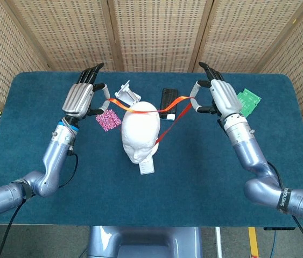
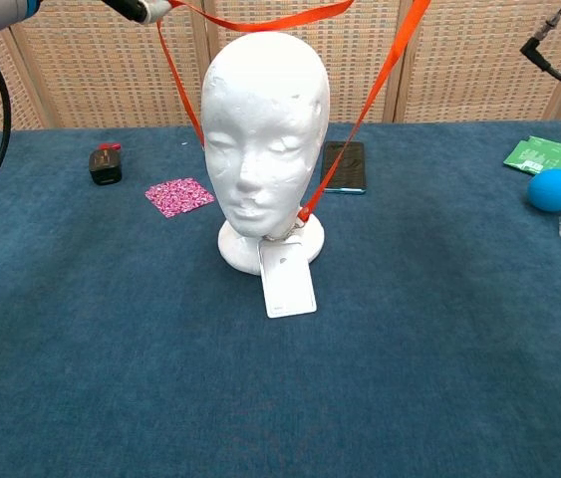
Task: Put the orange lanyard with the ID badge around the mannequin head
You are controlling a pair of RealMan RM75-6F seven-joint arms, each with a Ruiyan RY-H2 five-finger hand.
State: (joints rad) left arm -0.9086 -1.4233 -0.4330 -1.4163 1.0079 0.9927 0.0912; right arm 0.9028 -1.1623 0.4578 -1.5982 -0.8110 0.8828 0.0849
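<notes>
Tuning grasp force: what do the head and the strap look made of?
Head: probably foam, matte white; its surface is pitted and grainy. Strap: looks like flat woven fabric, orange, with a slight sheen; it hangs as a thin ribbon.

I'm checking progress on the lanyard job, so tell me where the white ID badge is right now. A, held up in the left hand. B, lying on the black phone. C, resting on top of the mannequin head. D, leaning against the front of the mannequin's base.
D: in the chest view the ID badge leans against the front of the mannequin's base, with the orange lanyard running up from it.
</notes>
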